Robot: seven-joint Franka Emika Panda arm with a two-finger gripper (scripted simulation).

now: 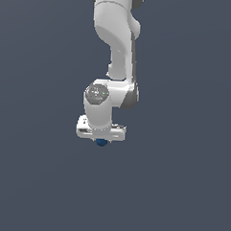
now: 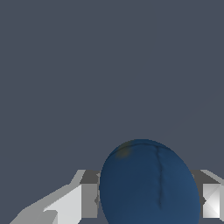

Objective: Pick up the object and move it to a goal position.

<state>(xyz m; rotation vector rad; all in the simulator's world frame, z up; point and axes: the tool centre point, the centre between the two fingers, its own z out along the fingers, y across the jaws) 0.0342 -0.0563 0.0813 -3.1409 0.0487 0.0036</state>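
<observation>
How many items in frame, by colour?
Dark blue: 1, the ball between the gripper fingers
White: 1, the arm with its gripper
Total: 2

We see no real room: a rendered simulator scene. Flat slate-grey backdrop [image 1: 32,180] fills both views, without walls, furniture or shadows. The white arm [image 1: 114,45] shows smooth, faceted, computer-drawn surfaces, with blocky edges in the wrist view.
</observation>
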